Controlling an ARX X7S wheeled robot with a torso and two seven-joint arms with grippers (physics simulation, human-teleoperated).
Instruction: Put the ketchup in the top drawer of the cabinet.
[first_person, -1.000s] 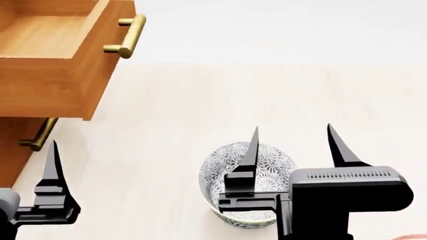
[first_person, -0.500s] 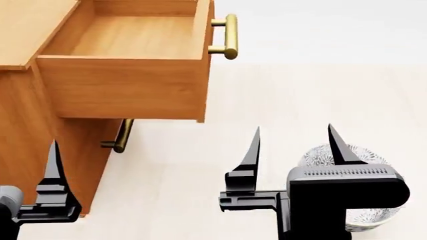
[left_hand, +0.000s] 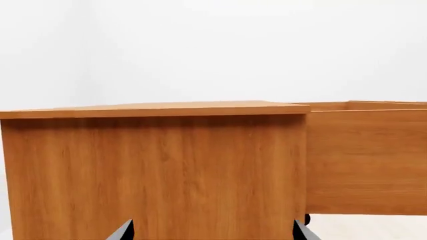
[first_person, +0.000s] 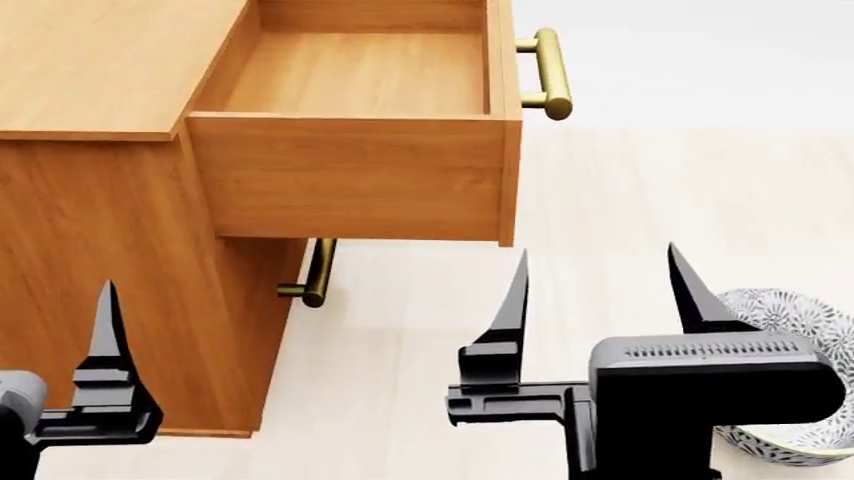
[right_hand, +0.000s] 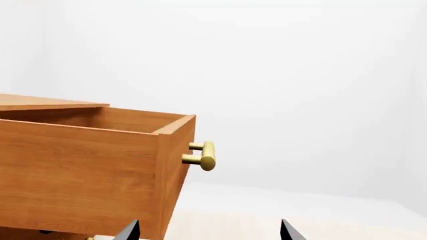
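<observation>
Head view, right gripper (first_person: 598, 300): two black pointed fingers stand apart and upright, with nothing between them, so it is released; it hangs over the pale floor (first_person: 641, 190), in front of the open drawer and to its right.
Left gripper (first_person: 104, 330): only one black finger is visible in the head view, close to the side wall of the cabinet; the left wrist view shows two finger tips wide apart at the lower edge, with nothing between them.
Bowl (first_person: 787, 380): grey-patterned, on the floor just beside the right gripper, partly hidden behind the gripper body.
Cabinet (first_person: 107, 260): orange-brown wood with flat top; it fills most of the left wrist view (left_hand: 153, 170).
Top drawer (first_person: 354, 185): pulled out and open, inside is bare wood, nothing lies in it; the brass bar handle (first_person: 550, 72) is on its front; in the right wrist view the drawer (right_hand: 87, 170) shows from the side.
Lower drawer handle (first_person: 315, 272): brass, under the open drawer, that drawer is closed.
Ketchup: I cannot see it in any view, so its place is not possible to tell.
</observation>
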